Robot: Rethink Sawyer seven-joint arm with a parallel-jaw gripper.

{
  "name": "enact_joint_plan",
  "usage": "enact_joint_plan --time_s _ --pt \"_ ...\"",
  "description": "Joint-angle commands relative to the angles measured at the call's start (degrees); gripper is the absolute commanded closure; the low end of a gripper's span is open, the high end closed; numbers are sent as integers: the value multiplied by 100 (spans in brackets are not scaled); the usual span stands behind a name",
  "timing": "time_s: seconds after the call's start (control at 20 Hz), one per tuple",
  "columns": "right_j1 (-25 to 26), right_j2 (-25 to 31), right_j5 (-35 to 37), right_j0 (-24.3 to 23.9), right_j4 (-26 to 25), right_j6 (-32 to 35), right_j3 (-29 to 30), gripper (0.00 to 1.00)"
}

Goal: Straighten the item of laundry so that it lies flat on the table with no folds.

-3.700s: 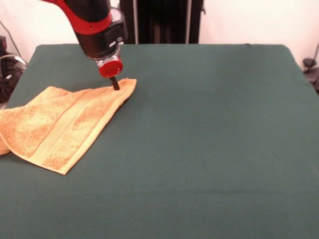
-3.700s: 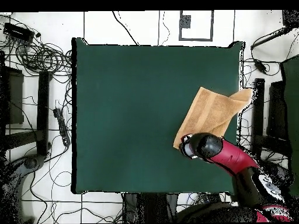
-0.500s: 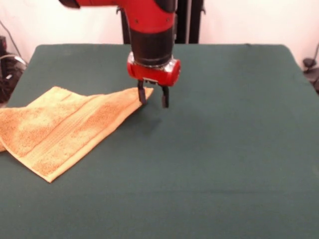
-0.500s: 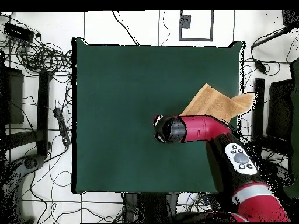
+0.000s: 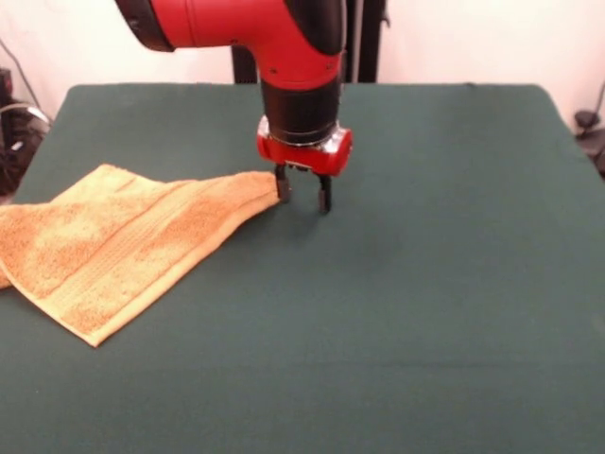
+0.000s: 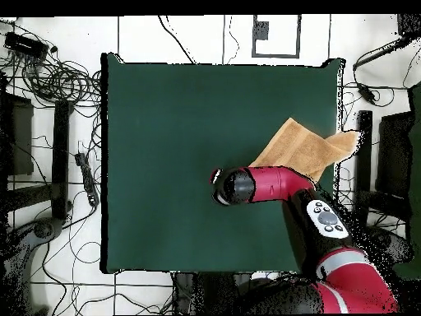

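Your jaws are spread, gripping nothing, one finger touching the towel's pointed corner. In the front view the towel sits at 9 o'clock on the desk, still folded, one end hanging over the edge.

bright even light, perhaps slightly soft

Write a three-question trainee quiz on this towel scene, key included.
1. True or false: the towel lies wholly on the table.
2. The gripper is: A) open beside the towel's corner, B) shut on the towel's middle, C) out of view.
3. Fill in: the towel's pointed corner touches one ____ of the gripper.

Key: 1. False, one end hangs over the table's edge. 2. A. 3. finger.
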Motion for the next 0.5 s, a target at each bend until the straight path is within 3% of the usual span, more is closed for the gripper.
enact_joint_plan --time_s 0.05,0.3,0.5 --pt "147 -175 -12 332 240 685 505 0" --pt "-897 -37 835 92 527 140 813 0" --pt "-1198 71 1076 1 705 13 966 0"
